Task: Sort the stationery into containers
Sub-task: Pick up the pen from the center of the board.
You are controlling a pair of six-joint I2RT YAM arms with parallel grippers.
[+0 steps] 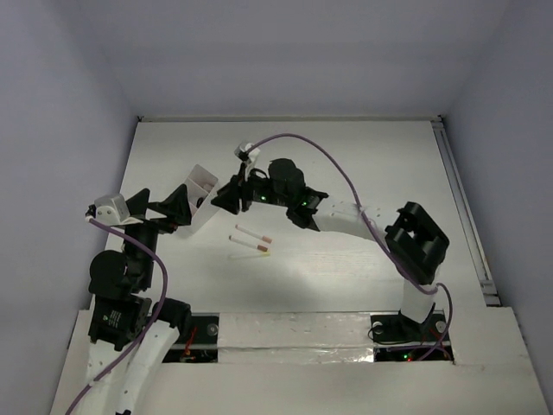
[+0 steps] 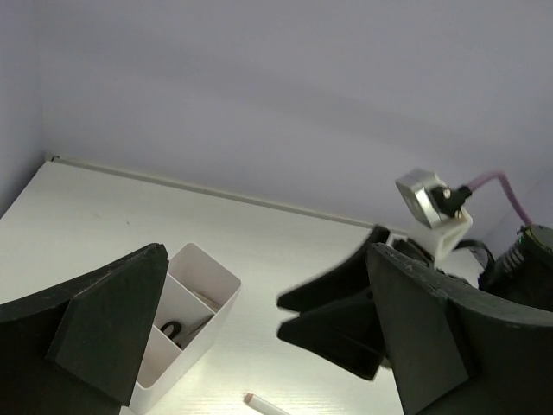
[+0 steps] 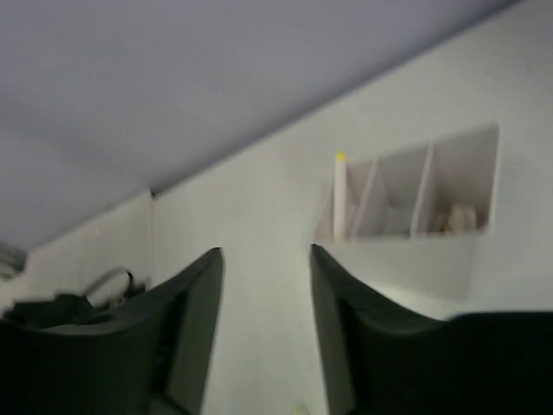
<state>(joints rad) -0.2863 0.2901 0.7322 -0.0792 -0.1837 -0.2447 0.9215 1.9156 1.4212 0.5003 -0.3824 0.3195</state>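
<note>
Right gripper (image 3: 265, 258) is being held partly open and empty just right of the box (image 2: 212, 333); left gripper (image 2: 266, 258) is being held wide open, empty.

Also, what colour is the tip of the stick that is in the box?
Yellow. The right wrist view shows the stick in the box best.

We see a robotics lab test cell: a white bench (image 1: 346, 164) boxed in by plain pale walls (image 1: 52, 104), two robot arms (image 1: 419, 238) bolted at its near edge, wrist cameras (image 1: 111, 206) trailing purple cables (image 1: 294, 137).
</note>
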